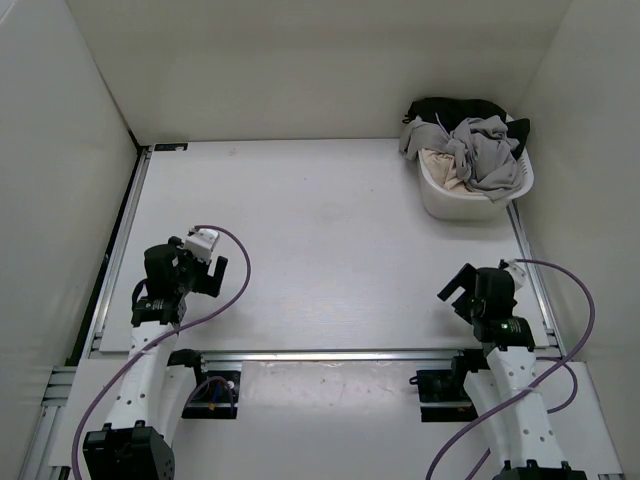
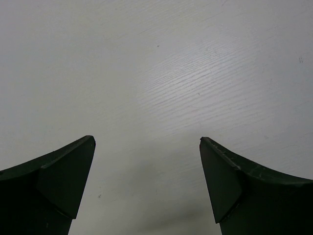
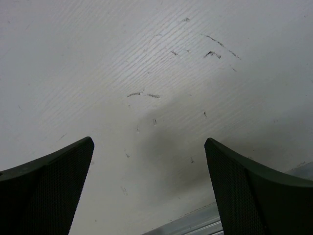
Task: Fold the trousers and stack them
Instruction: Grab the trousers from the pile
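The grey trousers point(image 1: 487, 152) lie crumpled on top of a pile in a white basket point(image 1: 438, 196) at the table's far right. A beige garment point(image 1: 440, 165) and a black garment point(image 1: 450, 108) lie under and behind them. My left gripper point(image 1: 213, 274) is open and empty over the near left of the table; its wrist view point(image 2: 146, 142) shows only bare table between the fingers. My right gripper point(image 1: 455, 292) is open and empty at the near right, well in front of the basket; its wrist view point(image 3: 149, 142) shows scuffed table.
White walls enclose the table on the left, back and right. A metal rail point(image 1: 330, 355) runs along the near edge and shows in the right wrist view point(image 3: 190, 223). A dark strip point(image 1: 110, 260) runs along the table's left edge.
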Controlling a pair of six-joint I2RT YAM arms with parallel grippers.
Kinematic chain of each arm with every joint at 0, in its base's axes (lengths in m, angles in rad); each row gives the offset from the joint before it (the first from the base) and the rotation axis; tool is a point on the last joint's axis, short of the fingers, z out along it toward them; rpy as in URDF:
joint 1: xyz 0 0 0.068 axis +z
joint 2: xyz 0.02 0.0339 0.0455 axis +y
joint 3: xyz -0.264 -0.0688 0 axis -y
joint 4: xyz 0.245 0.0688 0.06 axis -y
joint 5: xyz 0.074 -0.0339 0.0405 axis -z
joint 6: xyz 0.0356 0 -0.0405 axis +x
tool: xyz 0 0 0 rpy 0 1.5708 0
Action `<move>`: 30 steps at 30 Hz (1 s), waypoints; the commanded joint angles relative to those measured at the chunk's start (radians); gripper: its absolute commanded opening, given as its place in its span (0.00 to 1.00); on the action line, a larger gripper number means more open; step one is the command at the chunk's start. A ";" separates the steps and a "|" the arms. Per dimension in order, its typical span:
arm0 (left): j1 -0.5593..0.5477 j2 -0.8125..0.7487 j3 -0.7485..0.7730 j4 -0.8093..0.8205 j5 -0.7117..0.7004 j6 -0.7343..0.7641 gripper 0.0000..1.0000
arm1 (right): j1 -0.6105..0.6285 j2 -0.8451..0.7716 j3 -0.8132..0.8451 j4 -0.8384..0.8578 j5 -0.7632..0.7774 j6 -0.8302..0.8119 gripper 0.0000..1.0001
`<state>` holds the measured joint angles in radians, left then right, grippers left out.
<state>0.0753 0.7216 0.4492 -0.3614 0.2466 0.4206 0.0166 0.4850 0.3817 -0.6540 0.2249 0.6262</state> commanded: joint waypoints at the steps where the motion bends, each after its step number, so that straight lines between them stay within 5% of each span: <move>1: 0.003 -0.014 -0.006 0.015 0.006 -0.009 1.00 | 0.005 0.035 0.040 0.027 -0.024 -0.025 0.99; 7: 0.003 -0.005 -0.006 0.015 0.006 -0.009 1.00 | 0.005 0.151 0.230 0.056 0.028 -0.177 0.99; 11: 0.003 0.019 0.003 0.015 0.032 -0.009 1.00 | 0.005 0.584 0.642 -0.010 0.181 -0.356 0.99; 13: 0.003 0.070 0.054 0.015 0.071 -0.009 1.00 | 0.005 0.790 1.011 -0.142 0.229 -0.407 0.99; 15: 0.003 0.119 0.135 -0.007 0.126 0.001 1.00 | -0.006 1.106 1.292 -0.257 0.238 -0.445 0.99; 16: 0.003 0.171 0.166 -0.026 0.137 0.001 1.00 | -0.015 1.201 1.562 -0.350 0.238 -0.454 0.99; 20: 0.003 0.277 0.318 -0.079 0.148 0.033 1.00 | -0.056 1.567 1.949 -0.366 0.144 -0.418 0.99; 26: 0.003 0.297 0.395 -0.088 0.148 0.055 1.00 | -0.076 1.733 1.977 -0.158 -0.061 -0.335 0.99; 27: 0.003 0.297 0.395 -0.088 0.148 0.055 1.00 | -0.076 1.751 2.013 -0.157 -0.061 -0.315 0.95; 30: 0.003 0.297 0.375 -0.088 0.148 0.055 1.00 | -0.076 1.755 2.027 -0.171 -0.014 -0.278 0.38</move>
<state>0.0757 1.0256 0.8219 -0.4274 0.3618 0.4641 -0.0639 2.2875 2.3302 -0.8570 0.2310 0.2909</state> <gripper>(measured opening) 0.998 0.503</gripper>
